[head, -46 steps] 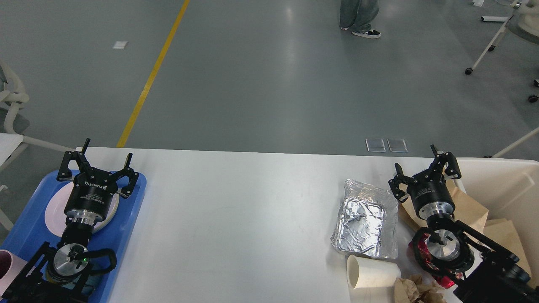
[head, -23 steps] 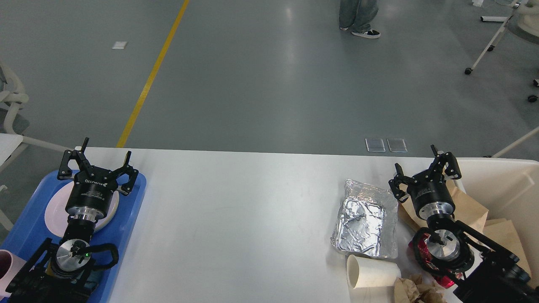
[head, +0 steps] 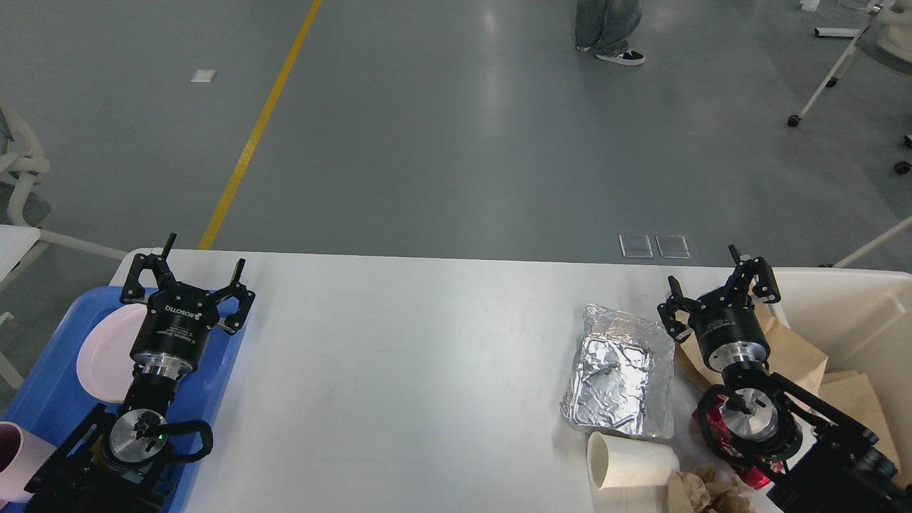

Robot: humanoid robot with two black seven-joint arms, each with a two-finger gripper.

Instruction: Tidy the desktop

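Observation:
The white desktop (head: 399, 370) fills the lower view. My left gripper (head: 204, 254) is open and empty above the far right corner of a blue tray (head: 43, 370) that holds a pale pink plate (head: 103, 349). My right gripper (head: 702, 269) is open and empty at the right, above a brown paper bag (head: 791, 353). A crumpled foil container (head: 618, 374) lies just left of it. A white paper cup (head: 630, 461) lies on its side near the front edge, next to crumpled brown paper (head: 702, 491). A red item (head: 719, 427) is mostly hidden under my right arm.
A cream-beige bin (head: 855, 313) stands at the right end with brown paper in it. A pink cup (head: 18, 456) sits at the tray's front left. A person's legs (head: 605, 28) stand far off on the grey floor.
My left gripper has moved right and a little farther away, uncovering more of the pink plate. The right arm has not moved.

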